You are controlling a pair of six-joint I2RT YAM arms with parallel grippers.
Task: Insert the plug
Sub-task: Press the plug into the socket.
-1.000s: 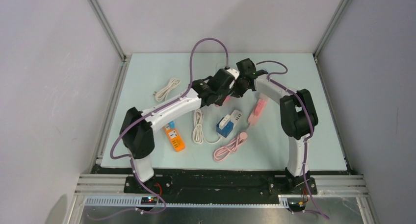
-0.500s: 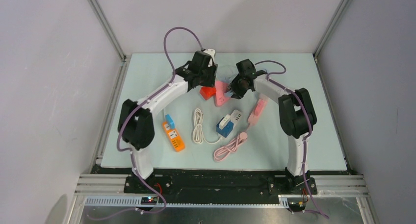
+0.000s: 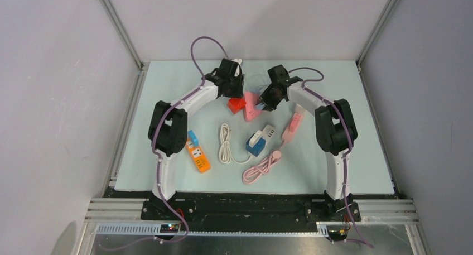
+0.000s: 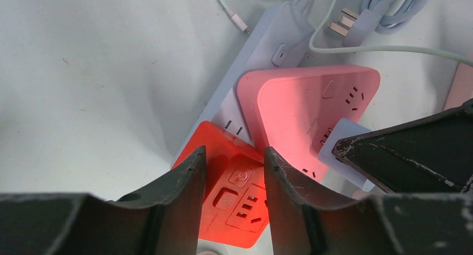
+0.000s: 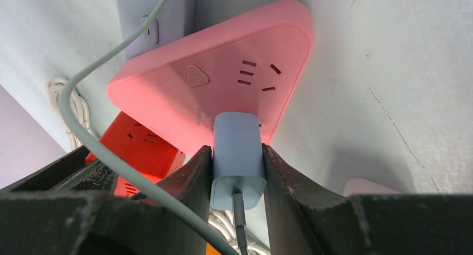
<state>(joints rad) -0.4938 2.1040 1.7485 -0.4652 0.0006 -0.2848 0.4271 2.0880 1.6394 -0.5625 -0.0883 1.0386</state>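
Note:
My right gripper [image 5: 236, 152] is shut on a pale blue plug [image 5: 237, 149] with a grey cord trailing from its back. The plug's front end meets the top face of a pink triangular power strip [image 5: 223, 82] near one corner, and its pins are hidden. In the top view that pink strip [image 3: 252, 105] lies at the table's back middle, under the right gripper [image 3: 266, 99]. My left gripper [image 4: 233, 152] is closing on a red power strip [image 4: 237, 193] that is tucked against the pink one [image 4: 301, 107]. The red strip is between the left jaws.
A white power strip [image 4: 268, 48] lies under the pink and red ones. Nearer the arms lie an orange strip [image 3: 198, 157], a coiled white cable [image 3: 225, 144], a blue and white adapter [image 3: 257, 142], a narrow pink strip [image 3: 293, 125] and a coiled pink cable [image 3: 262, 167].
My left arm has swung back and to the left, uncovering the red and pink strips, and its gripper now closes on the red one. The right gripper has barely moved.

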